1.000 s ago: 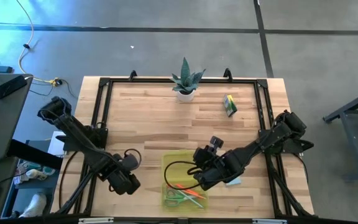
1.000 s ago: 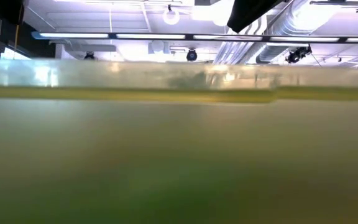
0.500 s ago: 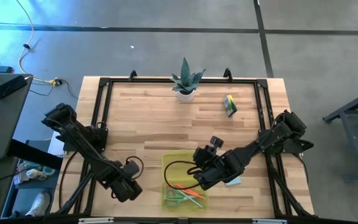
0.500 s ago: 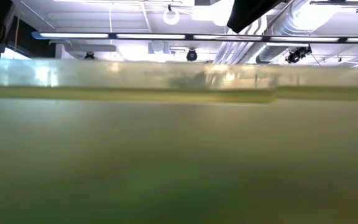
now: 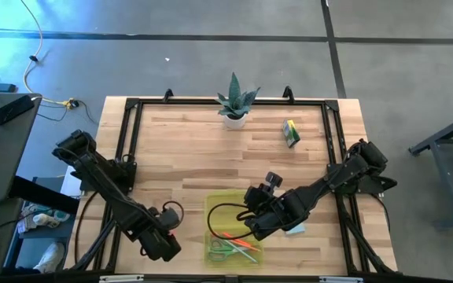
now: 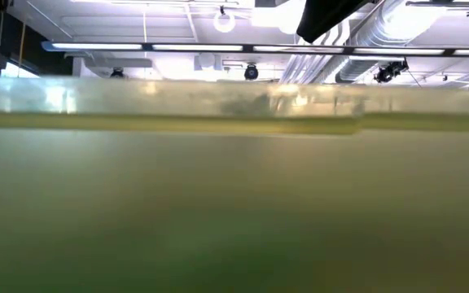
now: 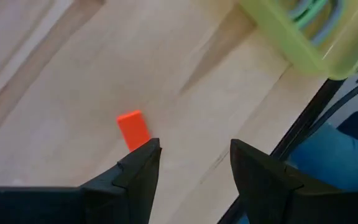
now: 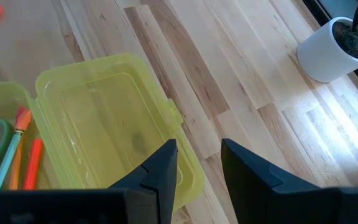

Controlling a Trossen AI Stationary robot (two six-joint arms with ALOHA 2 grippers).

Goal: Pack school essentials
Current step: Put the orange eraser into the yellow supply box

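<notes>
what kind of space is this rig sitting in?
Looks like a lab or workshop, not a home or classroom. The wooden table stands on a bare concrete floor with cables trailing across it, and the low view shows exposed ceiling ducts and strip lights.

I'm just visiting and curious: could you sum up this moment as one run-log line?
left gripper: open, above red eraser | right gripper: hovers over yellow-green case | scissors, pencils: in case | crayon box: on table
</notes>
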